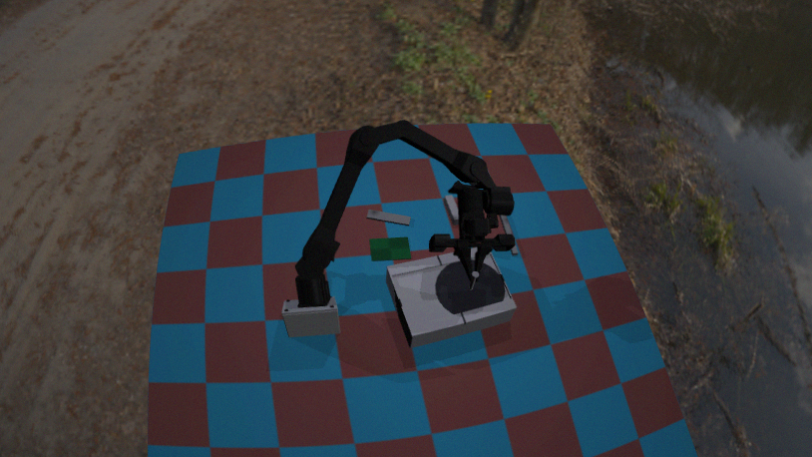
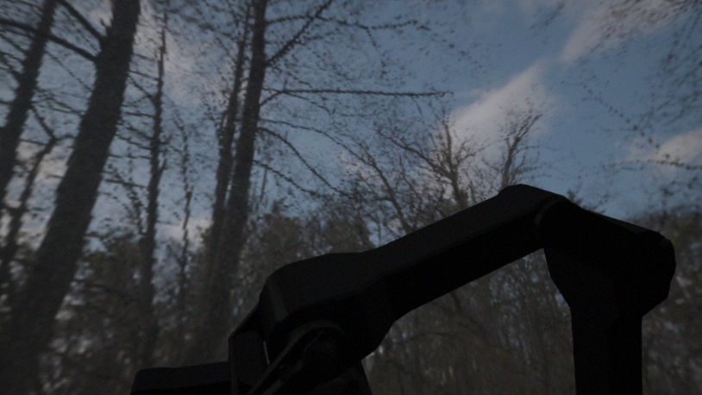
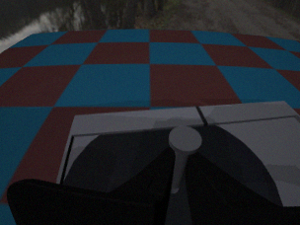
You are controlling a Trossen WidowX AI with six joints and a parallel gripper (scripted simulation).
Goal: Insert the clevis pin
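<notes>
Pin (image 1: 473, 280) (image 3: 180, 165), head up, is pinched between the nearly closed fingers (image 1: 474, 270).

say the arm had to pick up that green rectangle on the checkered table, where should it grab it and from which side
I'd come straight down from above and close the gripper across the green rectangle's shorter span, near its middle. It lies flat and longer one way than the other. Its thickness can't be judged; if it's only a flat patch, there may be no edge to grip.

No text or numbers can be read anywhere.
</notes>
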